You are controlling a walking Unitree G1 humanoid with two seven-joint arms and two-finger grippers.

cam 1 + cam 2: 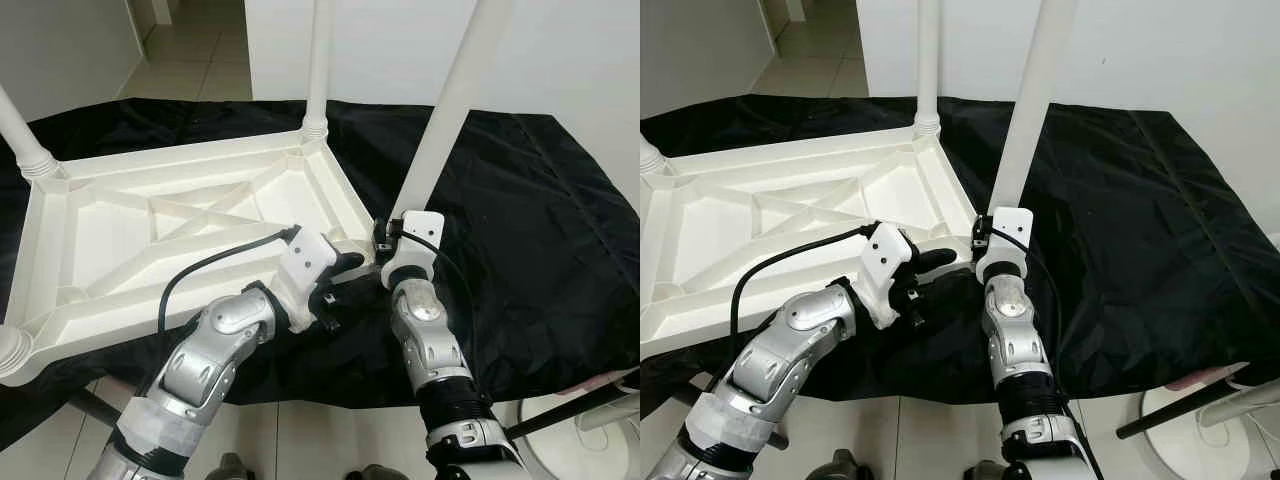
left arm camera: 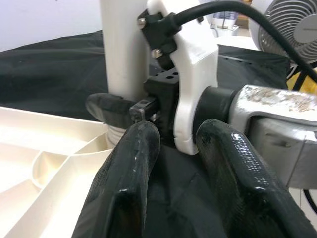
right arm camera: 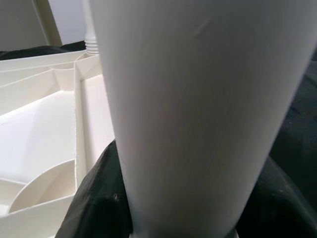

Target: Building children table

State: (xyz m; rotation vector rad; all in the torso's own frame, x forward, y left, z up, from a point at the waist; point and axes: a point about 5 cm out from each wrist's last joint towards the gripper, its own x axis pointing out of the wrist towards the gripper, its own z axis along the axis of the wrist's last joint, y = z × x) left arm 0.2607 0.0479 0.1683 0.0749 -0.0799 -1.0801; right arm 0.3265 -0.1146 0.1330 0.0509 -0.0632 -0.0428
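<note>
A white plastic children's table (image 1: pixel 190 225) lies upside down on a black cloth (image 1: pixel 540 220) spread over a table, its ribbed underside facing up. Legs stand upright in its corners: one at the far right corner (image 1: pixel 318 70), one at the far left (image 1: pixel 25 140), and one at the near left corner (image 1: pixel 12 350). At the near right corner a fourth leg (image 1: pixel 450 110) rises, tilted slightly to the right. The right gripper (image 1: pixel 383 243) is at the base of this leg, its fingers closed around it; the right wrist view shows the white leg (image 3: pixel 198 114) pressed close between the dark fingers. The left gripper (image 1: pixel 335 285) sits just beside the same corner, to the left of the right one, its fingers (image 2: pixel 129 178) parted and holding nothing, pointing toward the leg base and the right wrist. A white fan (image 1: pixel 590 440) stands on the tiled floor at the near right.
</note>
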